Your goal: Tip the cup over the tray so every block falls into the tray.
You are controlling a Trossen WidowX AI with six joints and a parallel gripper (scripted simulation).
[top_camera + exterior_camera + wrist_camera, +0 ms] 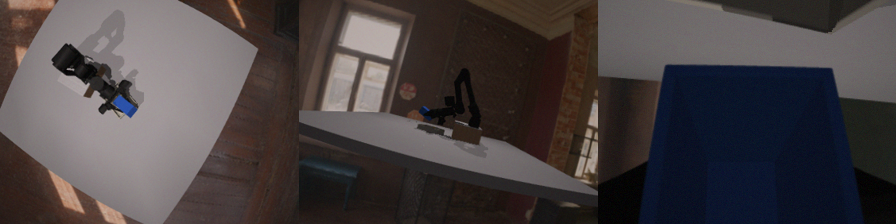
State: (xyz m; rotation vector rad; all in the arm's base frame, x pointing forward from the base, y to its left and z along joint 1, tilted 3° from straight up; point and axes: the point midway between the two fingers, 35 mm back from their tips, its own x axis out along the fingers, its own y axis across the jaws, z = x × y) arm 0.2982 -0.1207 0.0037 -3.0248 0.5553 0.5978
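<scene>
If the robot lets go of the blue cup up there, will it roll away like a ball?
Probably not like a ball: the blue cup has flat sides and square corners, so it would likely thud and stop. It might topple, though, since it is held tilted above the table. Its straight, even walls look stiff rather than floppy.
</scene>
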